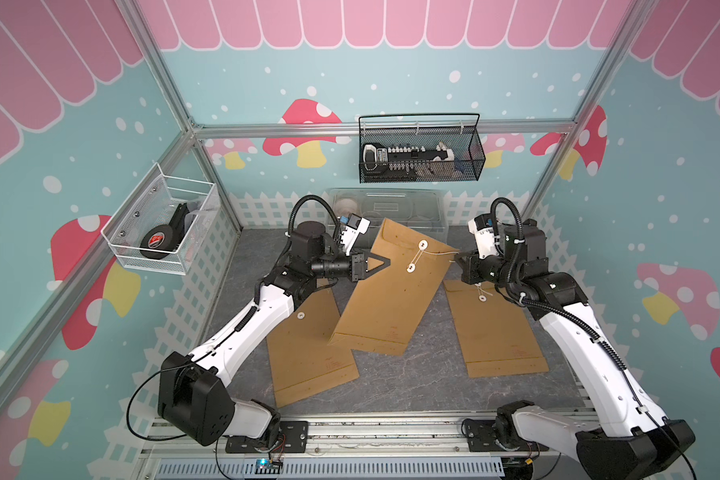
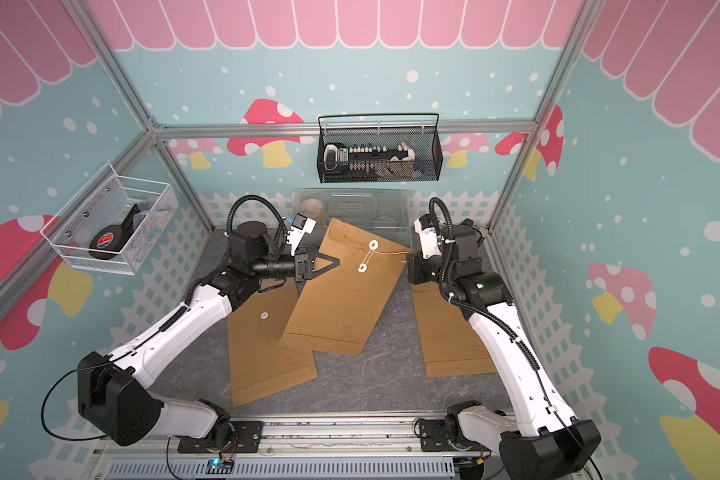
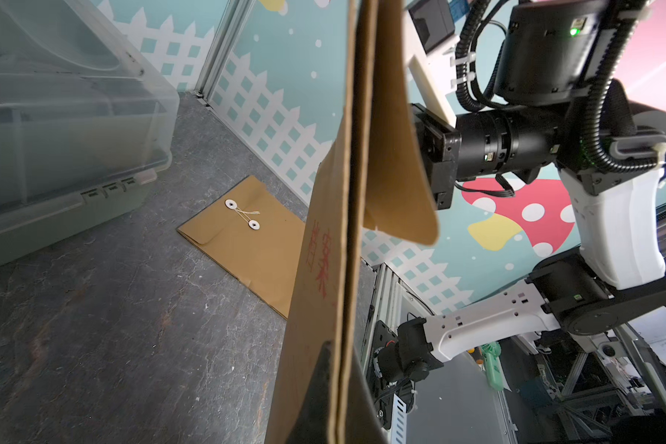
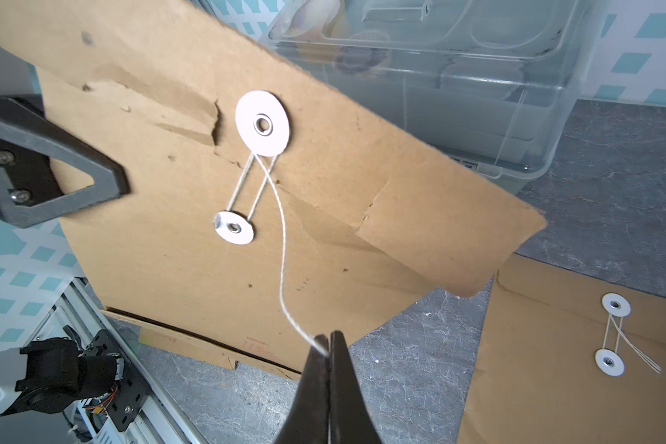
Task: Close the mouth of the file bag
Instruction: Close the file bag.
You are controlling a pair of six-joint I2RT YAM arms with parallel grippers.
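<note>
Right gripper [image 4: 328, 346] fingertips sit closest to its wrist cam: jaws pressed together, pinching the free end of the thin white string [image 4: 281, 265]. String runs slack up to the upper white paper disc [image 4: 262, 123] on the flap [image 4: 420, 215]. Two strands also run between that and the lower white paper disc [image 4: 234, 228] on the body.

Brown kraft-paper file bag [image 1: 385, 303] is held up, tilted, over the middle of the dark grey marbled tabletop [image 1: 391, 386], mouth end toward the back edge. Can't tell if its bottom edge touches.

Left gripper [image 1: 385, 262] jaws are clamped on the bag's side edge facing the left arm, level with the discs. Flap is folded over, but its corner near the right arm stands off the body.

Two more flat brown envelopes lie on the tabletop: one front-left [image 1: 308, 361], overlapped in a top view by the held bag, one by the right edge [image 1: 499, 332]. Clear plastic lidded box [image 1: 391, 203] at the back edge.
</note>
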